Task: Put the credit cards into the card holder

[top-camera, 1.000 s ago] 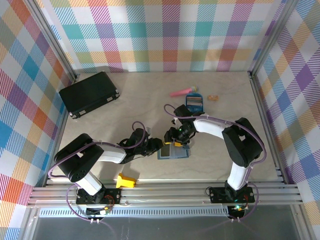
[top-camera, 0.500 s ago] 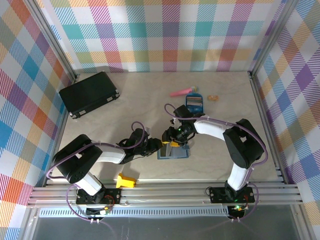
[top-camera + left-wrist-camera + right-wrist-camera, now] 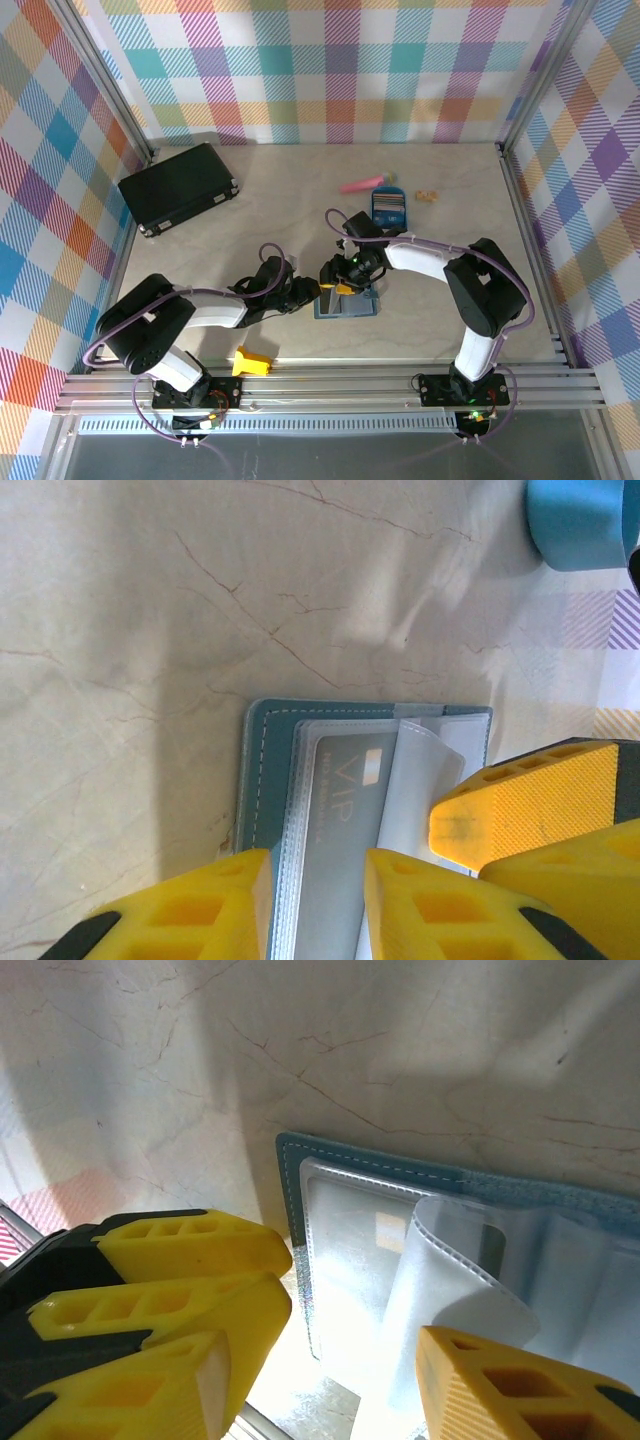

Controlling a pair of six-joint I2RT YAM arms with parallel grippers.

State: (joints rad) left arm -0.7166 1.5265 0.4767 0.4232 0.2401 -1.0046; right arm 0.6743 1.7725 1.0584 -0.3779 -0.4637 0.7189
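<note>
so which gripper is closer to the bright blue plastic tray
Right. The right gripper is over the teal folding wallet, front-left of the tray; the left gripper is at the wallet's left edge, farther off.

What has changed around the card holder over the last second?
The right gripper has edged slightly left over the open card holder, toward the left gripper. The left arm let its elbow drift a little left. Nothing was visibly taken hold of or let go. The card holder, black case and blue tray stayed put.
</note>
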